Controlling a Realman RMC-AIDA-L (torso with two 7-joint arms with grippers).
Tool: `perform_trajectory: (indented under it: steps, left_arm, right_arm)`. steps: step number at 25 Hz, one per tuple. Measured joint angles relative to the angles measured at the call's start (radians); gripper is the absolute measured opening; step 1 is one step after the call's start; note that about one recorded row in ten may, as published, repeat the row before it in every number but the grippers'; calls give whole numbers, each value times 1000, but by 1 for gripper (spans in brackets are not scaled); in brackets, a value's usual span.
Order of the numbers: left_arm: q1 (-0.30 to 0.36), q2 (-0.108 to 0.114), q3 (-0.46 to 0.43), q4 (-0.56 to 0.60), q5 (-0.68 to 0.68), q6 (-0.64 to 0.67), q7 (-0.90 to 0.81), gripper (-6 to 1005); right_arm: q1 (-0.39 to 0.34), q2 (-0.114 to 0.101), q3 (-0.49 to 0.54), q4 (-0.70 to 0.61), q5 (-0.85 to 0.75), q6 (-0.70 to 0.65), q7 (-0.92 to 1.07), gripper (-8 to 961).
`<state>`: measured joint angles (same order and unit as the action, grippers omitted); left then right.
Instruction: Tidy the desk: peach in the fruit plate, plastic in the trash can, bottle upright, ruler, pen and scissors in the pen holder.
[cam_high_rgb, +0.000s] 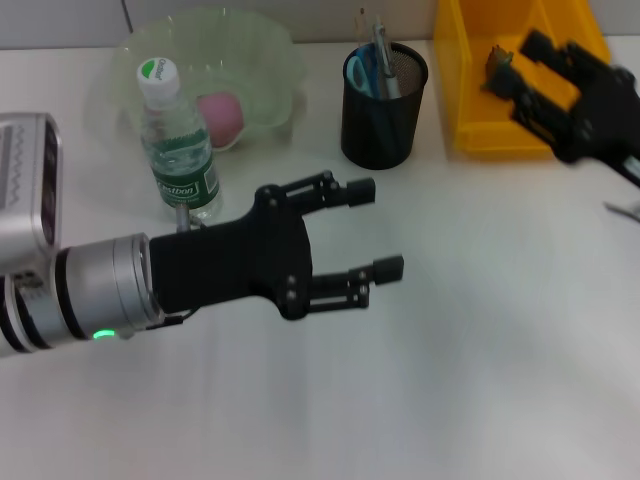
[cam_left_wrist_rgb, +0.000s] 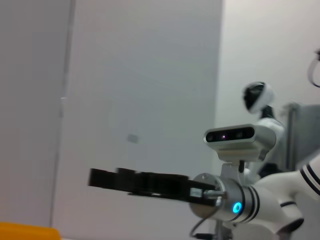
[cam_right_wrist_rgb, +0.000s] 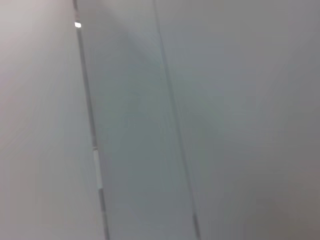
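My left gripper (cam_high_rgb: 375, 228) hangs open and empty over the middle of the white desk. The bottle (cam_high_rgb: 178, 150) stands upright just behind its wrist. A pink peach (cam_high_rgb: 220, 113) lies in the pale green fruit plate (cam_high_rgb: 270, 60). The black mesh pen holder (cam_high_rgb: 383, 110) holds blue-handled scissors (cam_high_rgb: 358, 72) and a grey pen (cam_high_rgb: 382, 50); I cannot pick out the ruler. My right gripper (cam_high_rgb: 515, 65) is open over the yellow trash can (cam_high_rgb: 470, 110), with a small brownish piece (cam_high_rgb: 497, 60) at its fingertips. The left wrist view shows the right gripper (cam_left_wrist_rgb: 100, 177) from the side.
A thin grey part of my right wrist shows at the head view's right edge. The trash can's corner (cam_left_wrist_rgb: 25, 232) shows in the left wrist view, with my right wrist camera (cam_left_wrist_rgb: 235, 136) beyond. The right wrist view shows only a grey wall.
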<state>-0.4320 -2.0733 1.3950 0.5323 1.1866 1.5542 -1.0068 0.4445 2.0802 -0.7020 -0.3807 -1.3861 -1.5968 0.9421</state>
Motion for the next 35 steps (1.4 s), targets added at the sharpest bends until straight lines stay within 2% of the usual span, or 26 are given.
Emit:
perform_trajectory:
  steps: [1, 3, 4, 6, 7, 9, 14, 21, 26, 35]
  left_arm:
    - [10, 1, 38, 0, 1, 15, 52, 787]
    - [12, 2, 45, 0, 2, 19, 55, 787]
    - [12, 2, 45, 0, 2, 19, 55, 787]
    - [14, 3, 52, -1, 3, 23, 56, 786]
    - [14, 3, 52, -1, 3, 23, 56, 786]
    - [26, 4, 60, -11, 3, 43, 65, 786]
    - [47, 4, 67, -16, 4, 57, 75, 786]
    - [84, 4, 83, -20, 4, 68, 127, 786]
    - [99, 6, 111, -38, 5, 88, 164, 787]
    - [94, 7, 105, -52, 72, 85, 150, 787]
  right_arm:
    - [-63, -1, -1, -40, -34, -72, 20, 501]
    - [-118, -1, -1, -76, -64, -145, 37, 550]
    - [-118, -1, -1, -76, -64, -145, 37, 575]
    - [-178, -1, 2, -132, -133, -245, 62, 624]
    - [-178, -1, 2, -132, -133, -245, 62, 635]
    - [-204, 0, 9, -190, -260, -330, 113, 657]
    - [-220, 1, 22, -228, -359, -397, 184, 711]
    - [-243, 0, 153, -250, -505, -487, 126, 782]
    - [-245, 0, 153, -250, -566, -518, 55, 827]
    - [-239, 1, 148, -245, -600, -505, 46, 827]
